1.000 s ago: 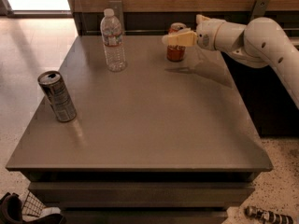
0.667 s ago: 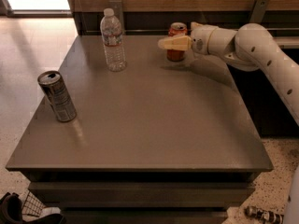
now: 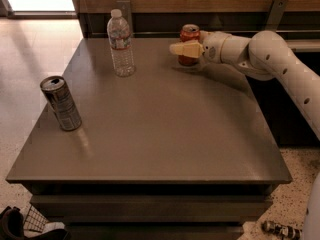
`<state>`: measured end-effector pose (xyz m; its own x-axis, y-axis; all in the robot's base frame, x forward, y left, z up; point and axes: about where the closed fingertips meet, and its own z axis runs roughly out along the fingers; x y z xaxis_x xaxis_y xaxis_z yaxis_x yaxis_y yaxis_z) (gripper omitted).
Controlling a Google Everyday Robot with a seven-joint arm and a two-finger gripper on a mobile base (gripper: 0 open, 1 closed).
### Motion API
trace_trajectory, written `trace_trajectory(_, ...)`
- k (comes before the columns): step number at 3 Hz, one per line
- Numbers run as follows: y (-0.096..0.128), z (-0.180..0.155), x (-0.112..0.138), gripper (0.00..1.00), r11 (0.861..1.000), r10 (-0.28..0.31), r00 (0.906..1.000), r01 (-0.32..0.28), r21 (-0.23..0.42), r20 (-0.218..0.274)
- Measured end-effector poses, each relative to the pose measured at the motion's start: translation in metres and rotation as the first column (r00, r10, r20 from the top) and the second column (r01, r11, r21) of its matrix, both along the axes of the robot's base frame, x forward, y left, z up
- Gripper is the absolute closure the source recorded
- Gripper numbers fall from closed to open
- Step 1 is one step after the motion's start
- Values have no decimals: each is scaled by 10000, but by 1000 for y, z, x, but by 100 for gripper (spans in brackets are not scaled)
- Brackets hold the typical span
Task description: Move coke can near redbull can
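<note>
Gripper (image 3: 183, 48) at far edge of tabletop (image 3: 165, 134), 1 cream finger crossing the front of the upright coke can (image 3: 190, 33). Jaws' grip: cannot tell. Redbull can (image 3: 61, 103) stands well apart, near left edge. Water bottle (image 3: 120, 44) between them, far side.

Arm (image 3: 280, 66): glossy white, rounded bulbous segments, small dark dots along shell. Gripper (image 3: 183, 49): pale yellow, at far edge of table (image 3: 150, 134).

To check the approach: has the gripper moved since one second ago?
Yes, a little. The gripper has shifted sideways toward the water bottle, which stands fixed, and now lies across the front of the coke can.
</note>
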<state>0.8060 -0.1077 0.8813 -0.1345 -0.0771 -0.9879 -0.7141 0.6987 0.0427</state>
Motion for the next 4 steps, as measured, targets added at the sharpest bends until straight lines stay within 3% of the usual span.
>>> trace_trajectory(3, 10, -2, 1, 88, 9999, 130, 9999, -130, 21, -28)
trace_trajectory(4, 13, -2, 1, 100, 9999, 168, 9999, -168, 27, -36)
